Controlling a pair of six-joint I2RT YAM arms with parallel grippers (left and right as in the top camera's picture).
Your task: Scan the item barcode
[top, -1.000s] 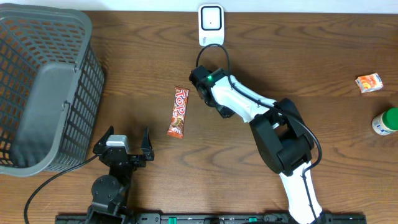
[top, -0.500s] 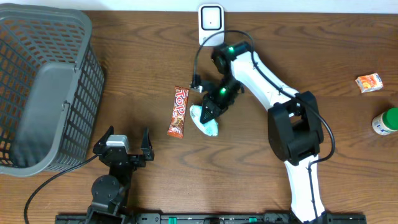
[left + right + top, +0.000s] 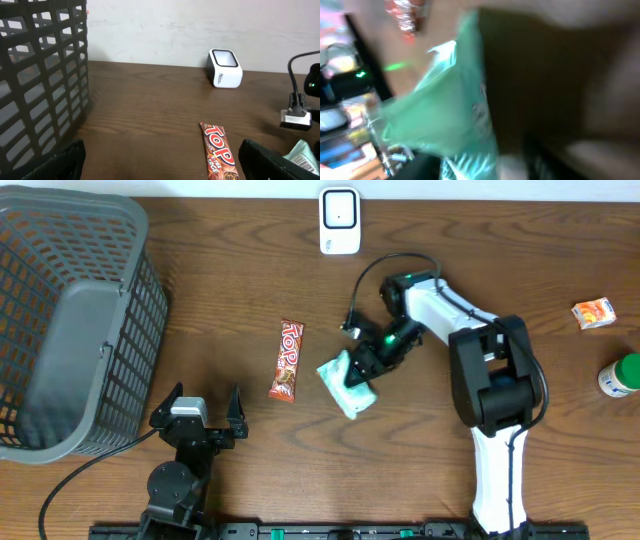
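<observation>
Though the right gripper (image 3: 362, 368) sits right against the pale green packet (image 3: 350, 390) in the overhead view, I cannot tell from up there whether its jaws pinch the packet's edge or have let it go. They meet it along the edge on the side of the scanner (image 3: 340, 220). The packet lies well short of the scanner, on the robot's side of it and nearly in line with it, so the scanner is straight beyond the hand. The packet's long axis runs on a slant, with the far end tipped toward the scanner and a little to the left and the near end pointing back toward the robot. The chocolate bar (image 3: 287, 360) also lies short of the scanner, further left, near the packet but apart from it. The left gripper (image 3: 205, 412) rests farthest from the scanner, fingers spread wide with nothing between them, so the right gripper is plainly the nearer one. From the left wrist, the scanner stands upright at the far side and the bar lies lengthwise toward it. Only a corner of the packet (image 3: 302, 156) shows at the right edge, its print too small to read. From the right wrist everything is smeared: green packet (image 3: 445, 115) takes up only part of the frame, and neither the jaws nor a barcode can be made out. To my eye the next move turns on bringing the printed face round to the scanner.
</observation>
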